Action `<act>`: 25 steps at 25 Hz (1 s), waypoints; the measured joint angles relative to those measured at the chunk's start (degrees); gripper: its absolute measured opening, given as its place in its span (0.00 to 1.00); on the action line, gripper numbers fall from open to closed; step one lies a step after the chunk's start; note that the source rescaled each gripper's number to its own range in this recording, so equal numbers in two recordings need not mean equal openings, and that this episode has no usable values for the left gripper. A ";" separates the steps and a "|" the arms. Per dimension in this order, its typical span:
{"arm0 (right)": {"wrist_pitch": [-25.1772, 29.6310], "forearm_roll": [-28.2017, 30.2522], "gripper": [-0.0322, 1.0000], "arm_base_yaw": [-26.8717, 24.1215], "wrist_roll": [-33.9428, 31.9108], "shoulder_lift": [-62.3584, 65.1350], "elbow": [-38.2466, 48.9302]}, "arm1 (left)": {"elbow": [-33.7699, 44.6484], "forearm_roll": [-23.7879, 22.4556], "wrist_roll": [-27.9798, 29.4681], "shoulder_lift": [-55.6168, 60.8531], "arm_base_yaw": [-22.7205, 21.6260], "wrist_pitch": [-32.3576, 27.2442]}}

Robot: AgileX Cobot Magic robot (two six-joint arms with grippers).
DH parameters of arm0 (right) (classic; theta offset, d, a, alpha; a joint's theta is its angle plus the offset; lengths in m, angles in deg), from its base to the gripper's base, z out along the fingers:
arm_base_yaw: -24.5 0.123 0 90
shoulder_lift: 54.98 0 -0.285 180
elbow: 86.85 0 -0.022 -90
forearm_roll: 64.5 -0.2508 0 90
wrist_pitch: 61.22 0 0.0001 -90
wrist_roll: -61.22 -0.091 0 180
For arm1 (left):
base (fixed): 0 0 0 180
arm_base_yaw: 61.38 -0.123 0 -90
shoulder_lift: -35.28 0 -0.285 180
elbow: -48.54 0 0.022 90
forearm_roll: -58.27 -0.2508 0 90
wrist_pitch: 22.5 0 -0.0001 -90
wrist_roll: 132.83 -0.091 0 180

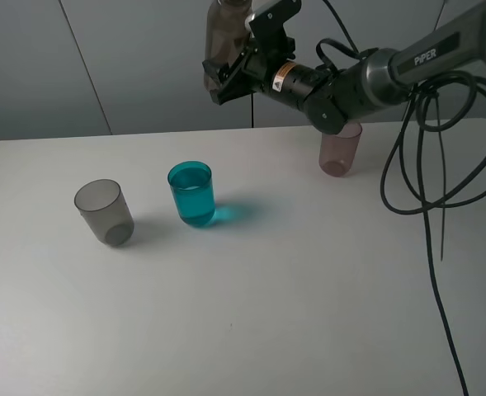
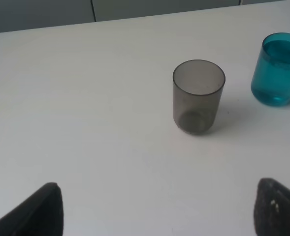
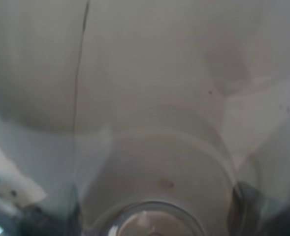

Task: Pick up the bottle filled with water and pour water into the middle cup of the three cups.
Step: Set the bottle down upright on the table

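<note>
Your right gripper (image 1: 226, 78) was clamped on the smoky brown-grey bottle (image 1: 224, 41), which it held high in the air above the white table (image 1: 309, 289), behind and above the teal-blue middle cup (image 1: 191, 194). That cup stood upright between the smoky grey cup (image 1: 104, 212) and the pale pink cup (image 1: 340, 153), and it already held water nearly to the rim. The pink cup was partly hidden behind your right arm. Your left gripper (image 2: 154, 211) hung over the table near the grey cup, its dark fingers (image 2: 34, 214) spread well apart and holding nothing.
</note>
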 joint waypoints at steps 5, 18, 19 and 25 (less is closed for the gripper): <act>1.33 -3.01 0.21 -0.10 0.00 6.60 5.81 | 0.00 0.00 0.00 0.00 0.00 0.00; 9.99 -12.51 0.21 -0.10 1.62 25.56 24.56 | 0.00 0.00 0.00 0.00 0.00 0.00; 11.51 -13.58 0.21 -0.10 2.33 27.07 25.69 | 0.00 0.00 0.00 0.00 0.00 0.00; 21.28 -18.18 0.21 -1.44 3.45 34.63 30.21 | 0.00 0.00 0.00 0.00 0.00 0.00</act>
